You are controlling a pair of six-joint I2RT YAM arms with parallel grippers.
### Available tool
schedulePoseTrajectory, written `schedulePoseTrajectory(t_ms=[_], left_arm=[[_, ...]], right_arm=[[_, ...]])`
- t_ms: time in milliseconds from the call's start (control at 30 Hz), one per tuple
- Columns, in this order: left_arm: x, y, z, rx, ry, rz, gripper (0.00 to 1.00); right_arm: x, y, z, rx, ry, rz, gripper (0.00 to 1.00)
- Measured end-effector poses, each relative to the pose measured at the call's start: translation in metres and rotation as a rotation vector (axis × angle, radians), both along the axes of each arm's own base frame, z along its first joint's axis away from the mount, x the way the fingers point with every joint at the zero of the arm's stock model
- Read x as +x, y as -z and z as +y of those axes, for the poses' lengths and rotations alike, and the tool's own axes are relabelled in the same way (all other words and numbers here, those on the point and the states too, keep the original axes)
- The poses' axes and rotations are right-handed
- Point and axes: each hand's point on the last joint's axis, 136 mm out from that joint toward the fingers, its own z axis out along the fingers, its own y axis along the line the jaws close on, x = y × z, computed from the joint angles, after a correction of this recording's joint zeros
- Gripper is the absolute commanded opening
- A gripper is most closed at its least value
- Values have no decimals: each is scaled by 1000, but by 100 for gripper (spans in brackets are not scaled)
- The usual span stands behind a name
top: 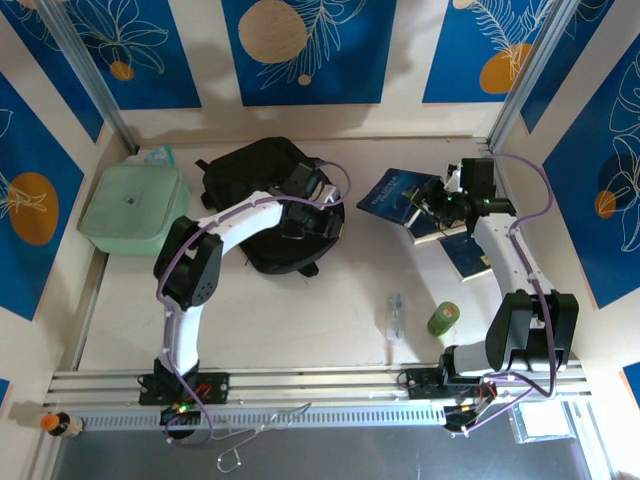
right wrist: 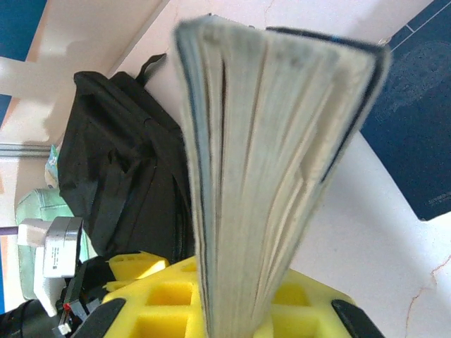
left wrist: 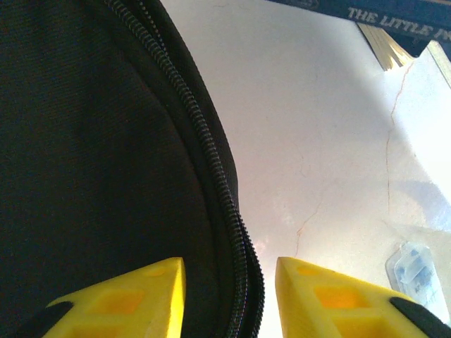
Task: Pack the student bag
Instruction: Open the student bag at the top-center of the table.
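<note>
As wrist views reveal, left pincer (left wrist: 229,282) gapes astride the student bag (left wrist: 84,141) zip (left wrist: 211,162). At two o'clock, right pincer (right wrist: 232,303) clamps a book (right wrist: 275,141).

1. You're looking at a robot lab cell here, not a home or an office. The left arm (top: 190,270) and the right arm (top: 520,290) are bolted to an aluminium rail (top: 320,385) along the near edge.
2. Bare aluminium posts (top: 90,80) frame the booth. The walls are flat panels with blue leaf prints (top: 300,50), pure backdrop stuff.
3. Purple cables (top: 548,195) loop loose off the arms.
4. On the pale marble-look tabletop (top: 300,310) you've got a student bag (top: 250,170), blue books (top: 395,195) and a green lidded container (top: 135,205) laid out like test props.
</note>
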Motion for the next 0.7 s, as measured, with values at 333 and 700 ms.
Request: schedulePoseTrajectory(t_ms=[333,700], left_arm=[[2,8,-1,19,10,4,28],[4,7,-2,21,14,-6,5]], right_arm=[[-3,7,2,27,5,14,0],[-6,4,4,41,0,8,0]])
